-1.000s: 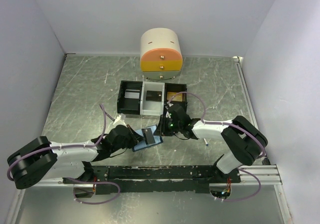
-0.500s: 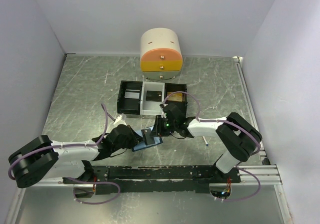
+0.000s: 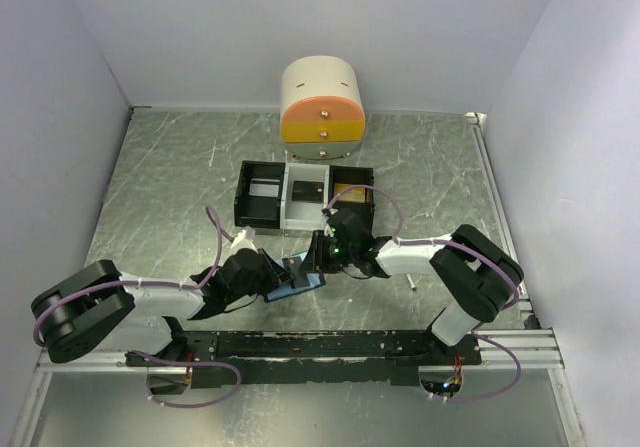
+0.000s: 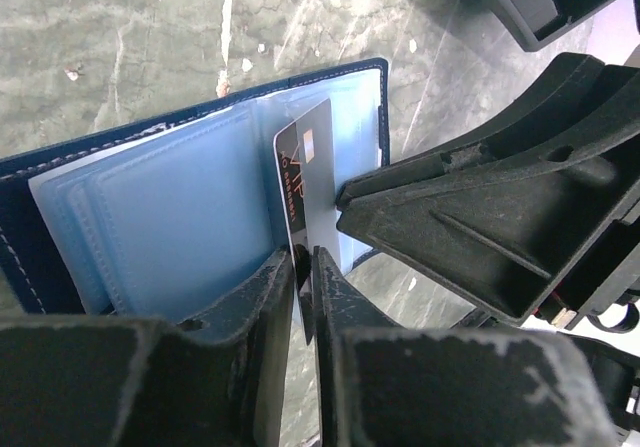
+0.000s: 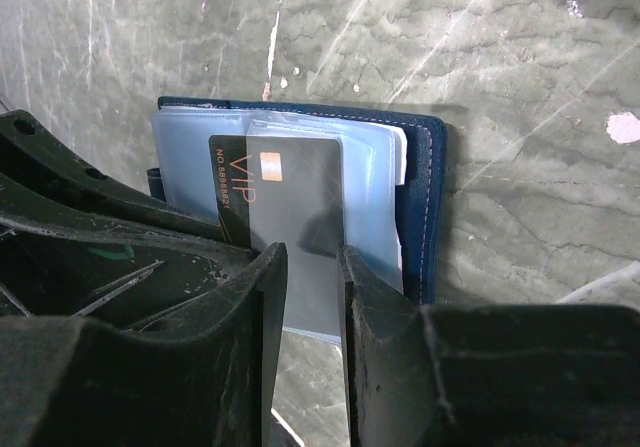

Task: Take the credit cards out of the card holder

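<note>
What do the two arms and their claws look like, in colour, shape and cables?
Both the left arm and the right arm have white links between bulky black joints. A thin purple cable loops loosely along each. The left claw and the right claw have two flat black plastic fingers, scuffed pale at the edges. A small green light glows on the right wrist.

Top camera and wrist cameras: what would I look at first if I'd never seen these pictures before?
The round box, striped cream, orange and yellow, stands at the back of the table and grabs the eye first. Next comes the open blue card holder, lying near the front middle of the table. A dark card marked VIP is poking out of it.
</note>
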Controlling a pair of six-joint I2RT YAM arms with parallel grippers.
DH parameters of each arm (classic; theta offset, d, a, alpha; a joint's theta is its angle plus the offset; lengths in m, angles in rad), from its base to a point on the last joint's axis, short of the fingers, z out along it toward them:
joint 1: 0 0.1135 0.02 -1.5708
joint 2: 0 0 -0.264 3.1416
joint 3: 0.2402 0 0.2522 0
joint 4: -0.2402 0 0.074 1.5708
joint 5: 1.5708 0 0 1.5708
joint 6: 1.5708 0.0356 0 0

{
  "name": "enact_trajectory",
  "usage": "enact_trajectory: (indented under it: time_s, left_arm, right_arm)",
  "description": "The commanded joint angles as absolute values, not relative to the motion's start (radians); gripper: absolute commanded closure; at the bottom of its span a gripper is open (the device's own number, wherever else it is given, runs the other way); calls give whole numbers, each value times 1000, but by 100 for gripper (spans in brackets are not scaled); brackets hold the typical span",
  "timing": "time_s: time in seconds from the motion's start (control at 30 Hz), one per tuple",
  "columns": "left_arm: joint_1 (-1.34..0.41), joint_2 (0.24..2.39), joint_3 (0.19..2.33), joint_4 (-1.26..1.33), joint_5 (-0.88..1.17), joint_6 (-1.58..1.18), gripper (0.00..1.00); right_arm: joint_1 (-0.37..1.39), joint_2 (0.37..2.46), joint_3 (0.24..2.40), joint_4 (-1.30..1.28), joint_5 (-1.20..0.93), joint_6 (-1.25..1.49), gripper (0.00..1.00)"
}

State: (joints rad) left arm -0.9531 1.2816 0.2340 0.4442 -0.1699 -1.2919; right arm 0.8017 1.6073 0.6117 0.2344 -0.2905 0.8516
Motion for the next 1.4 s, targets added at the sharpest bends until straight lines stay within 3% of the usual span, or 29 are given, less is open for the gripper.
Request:
enact_trajectory:
  time_s: [0.0,0.07,0.37,0.63,1.03,1.37]
  left_arm:
    - [-960,1294,191,585,-170,-1342,79]
    - [-960,1277,177,571,-182,-1363,85]
    - [-960,1106,185,326,-248,-1344,88]
    - [-960,1076,173,323,-241,-1321,83]
    - [-960,1163,223,352,-209,-1298,83]
    - [-961,1185,217,411,-178,-1277,76]
  right_arm:
    - [802,1640,587,168,-264,846,72]
    - [802,1635,588,156,-252,844,72]
    - [796,1636,599,129,-209,836,72]
    - [796,1615,615,149,-260,815,72]
    - [815,1608,712,177,-421,745,69]
    - [822,1656,668,110,-269,789,69]
